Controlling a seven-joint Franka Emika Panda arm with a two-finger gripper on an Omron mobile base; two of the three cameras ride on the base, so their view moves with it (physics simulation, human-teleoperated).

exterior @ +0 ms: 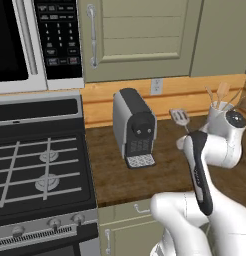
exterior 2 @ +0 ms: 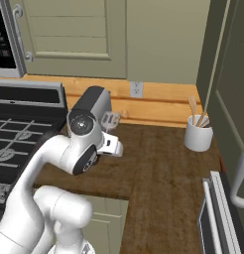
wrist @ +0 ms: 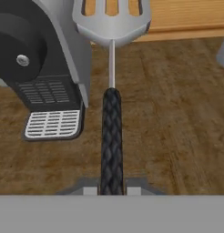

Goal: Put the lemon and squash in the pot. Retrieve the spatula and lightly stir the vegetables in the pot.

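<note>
The spatula point(wrist: 111, 113) is clamped by its dark handle in the gripper point(wrist: 112, 187), jaws narrowed around it, slotted head point(exterior: 179, 117) raised above the wooden counter point(exterior: 165, 167). It is held just beside the coffee machine point(exterior: 134, 127), with a white utensil holder point(exterior 2: 198, 133) further off near the wall.

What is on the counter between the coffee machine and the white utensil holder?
In the left base view, the spatula held up by the gripper stands between the coffee machine and the utensil holder.
</note>
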